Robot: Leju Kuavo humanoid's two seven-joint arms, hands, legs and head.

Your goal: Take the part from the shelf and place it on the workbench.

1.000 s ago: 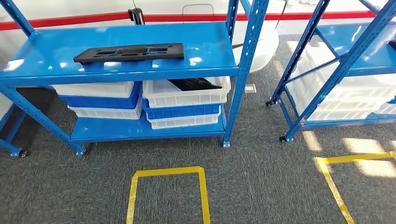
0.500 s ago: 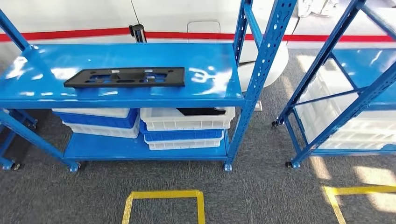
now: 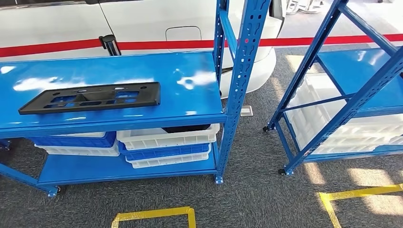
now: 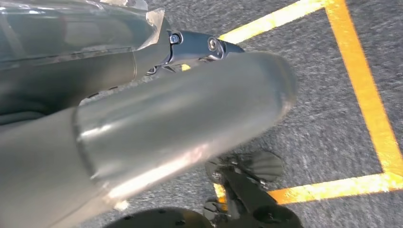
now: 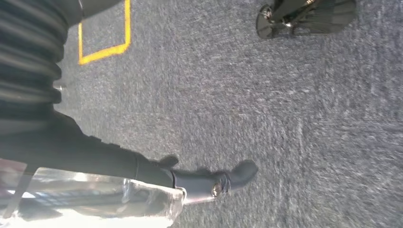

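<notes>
1. The part (image 3: 90, 98), a long flat black plate with cut-outs, is seen lying flat on the top deck of the blue shelf (image 3: 190, 102), towards its left end and near the front edge; it is touched by nothing.
2. Under that deck, two stacks of bins are set on the lower deck: a right stack of a white bin (image 3: 166, 137) over a blue bin (image 3: 164, 152) and another white one, and a left stack (image 3: 76, 142) of blue and white.
3. A dark item (image 3: 185, 128) is seen in the top white bin, mostly hidden by the deck above; what it is cannot be told.
4. A second blue rack (image 3: 332, 109) is placed to the right, apart from the shelf, with white crates (image 3: 323, 118) inside.
5. Grey carpet (image 3: 252, 190) is marked with yellow tape (image 3: 152, 213) in front of the shelf.
6. A white car behind a red barrier belt is seen behind the shelf.
7. The left hand (image 4: 190, 109) is seen over the carpet, blurred; a thick grey thumb takes up much of the wrist view, and whether the fingers are apart or together cannot be told.
8. The right hand (image 5: 142, 166) is seen over the carpet with dark fingers (image 5: 237, 173) stretched out and nothing held.
</notes>
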